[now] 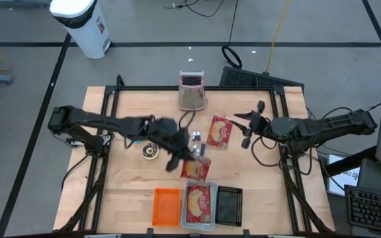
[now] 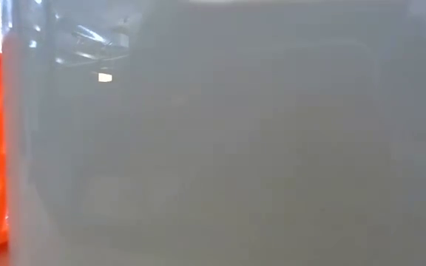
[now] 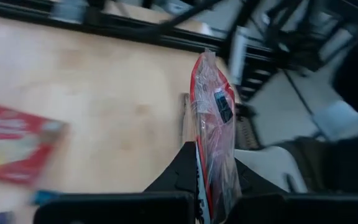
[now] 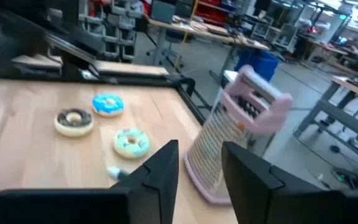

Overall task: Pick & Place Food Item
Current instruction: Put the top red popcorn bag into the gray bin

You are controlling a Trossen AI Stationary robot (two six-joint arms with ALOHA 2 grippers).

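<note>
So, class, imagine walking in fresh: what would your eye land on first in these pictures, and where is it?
Probably the left hand, shut on a crinkly red-and-clear plastic snack packet held on edge above the wooden table, near the grey tray. Next, the pink-handled metal box grater standing at the far edge, ahead of the right hand. Then the three small ring doughnuts on the wood.

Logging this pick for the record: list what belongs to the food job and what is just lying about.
In the job: left gripper shut on the red snack packet; grey tray with a packet inside; right gripper waiting near the grater.

Lying about: grater, three donuts, orange bin, black bin.
</note>
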